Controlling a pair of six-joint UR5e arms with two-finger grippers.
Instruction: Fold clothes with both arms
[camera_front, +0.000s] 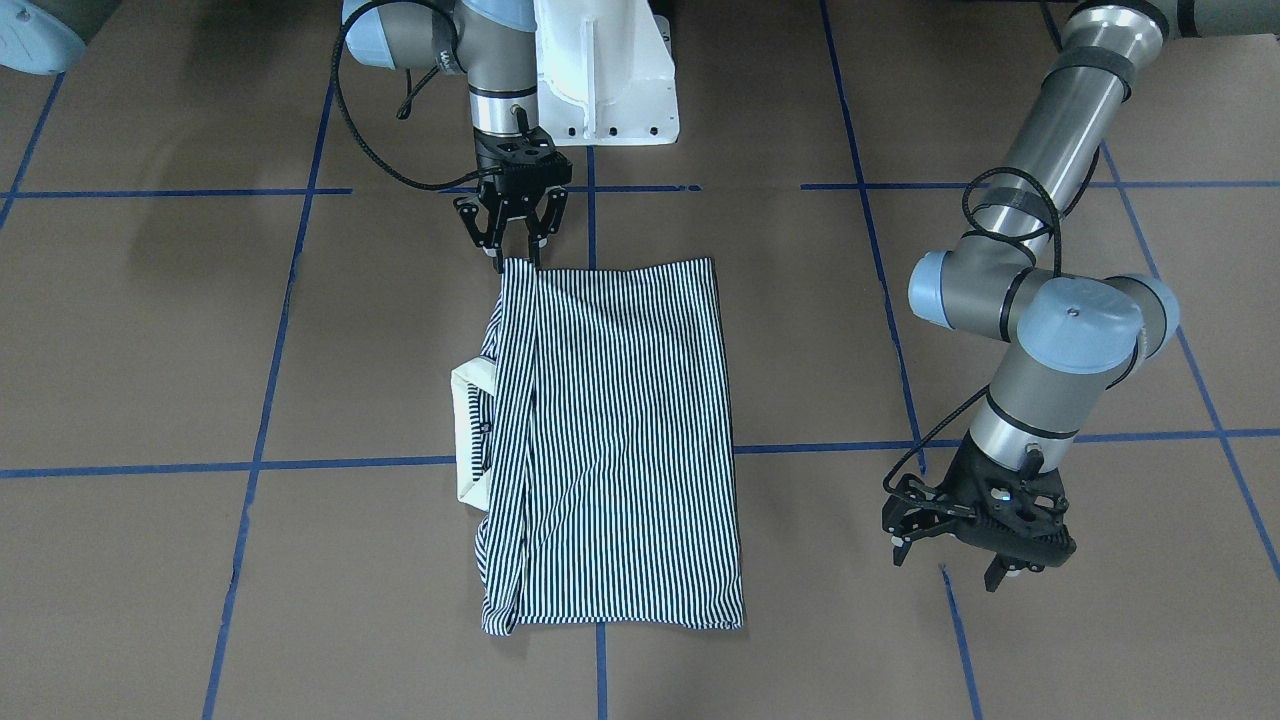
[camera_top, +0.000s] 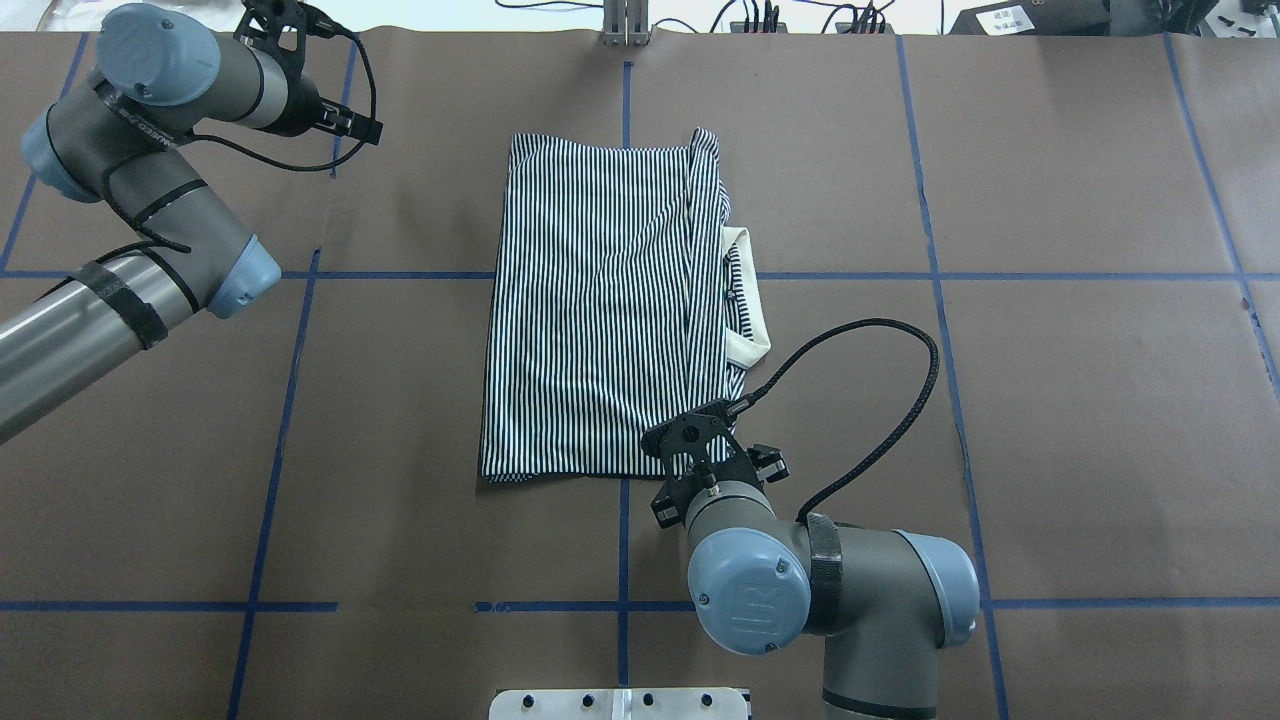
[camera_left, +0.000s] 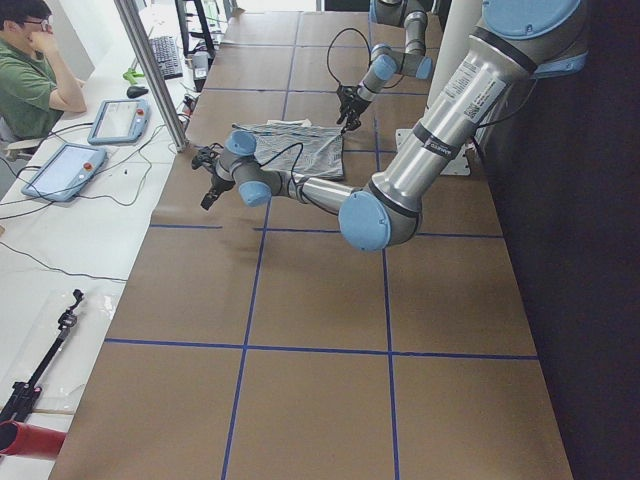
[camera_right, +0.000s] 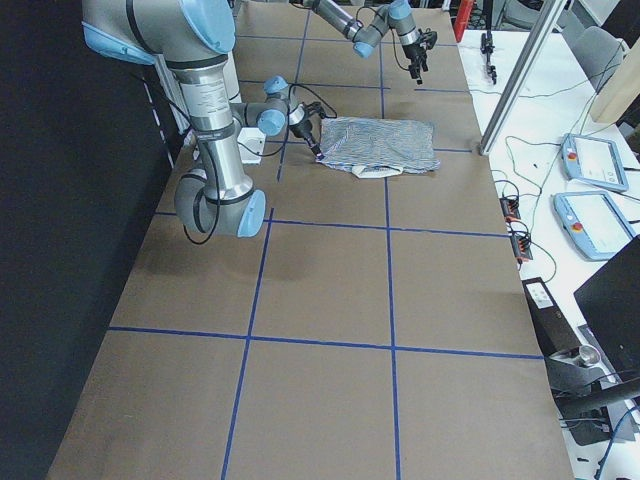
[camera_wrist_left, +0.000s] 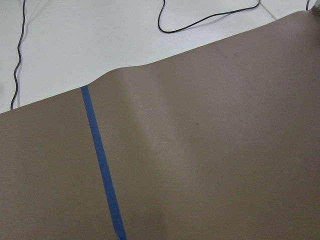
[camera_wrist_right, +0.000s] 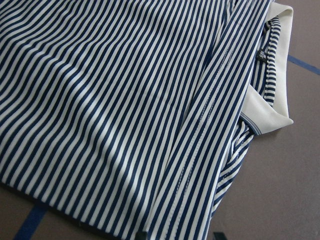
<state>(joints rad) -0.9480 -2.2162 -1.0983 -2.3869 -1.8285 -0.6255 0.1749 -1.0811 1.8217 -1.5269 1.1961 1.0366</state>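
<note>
The striped polo shirt (camera_front: 620, 440) lies folded into a long rectangle in the middle of the table, also in the overhead view (camera_top: 600, 310). Its cream collar (camera_front: 468, 430) sticks out on the robot's right side. My right gripper (camera_front: 518, 262) is open, pointing down at the shirt's near right corner, one finger on each side of the hem. In the right wrist view only its fingertips (camera_wrist_right: 142, 235) show, at the bottom edge over the stripes. My left gripper (camera_front: 947, 568) is open and holds nothing, hovering over bare table well off to the shirt's left.
The white pedestal base (camera_front: 605, 80) stands behind the shirt. Blue tape lines (camera_top: 620, 275) grid the brown table. Beyond the far edge are a metal post (camera_left: 150, 70), tablets (camera_left: 60, 170), cables and a seated person (camera_left: 30, 70).
</note>
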